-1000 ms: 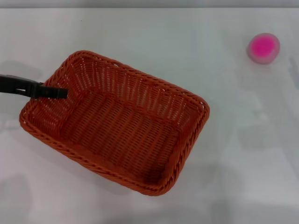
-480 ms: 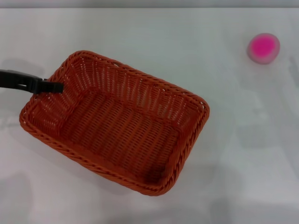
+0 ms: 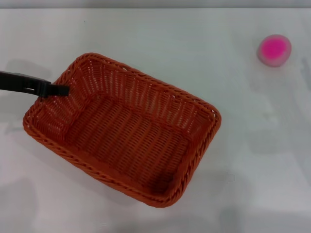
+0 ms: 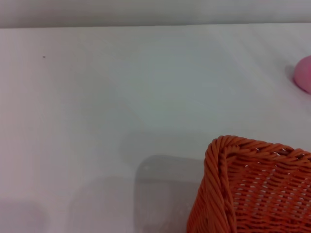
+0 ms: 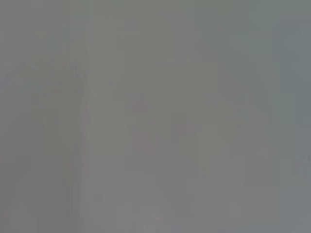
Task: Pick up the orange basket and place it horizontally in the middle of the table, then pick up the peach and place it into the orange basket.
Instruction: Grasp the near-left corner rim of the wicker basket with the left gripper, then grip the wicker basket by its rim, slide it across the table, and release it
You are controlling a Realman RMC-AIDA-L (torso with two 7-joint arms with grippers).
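Observation:
The orange basket (image 3: 124,128) lies askew on the white table (image 3: 160,34), left of the middle, with its long side running diagonally. My left gripper (image 3: 60,90) reaches in from the left edge, and its dark fingers (image 3: 54,90) are closed over the basket's braided rim at the left corner. The left wrist view shows one basket corner (image 4: 252,189) and a sliver of the peach (image 4: 305,74). The peach (image 3: 274,48), a small magenta ball, rests at the far right of the table, well away from the basket. Nothing lies inside the basket. My right gripper is out of view.
Bare table surface surrounds the basket on all sides. The table's far edge (image 3: 155,8) runs along the top of the head view. The right wrist view shows only a plain grey field.
The left gripper's tip stayed at the basket's left rim, shifting only slightly. The basket slid a little right and toward the near edge. The peach stayed put.

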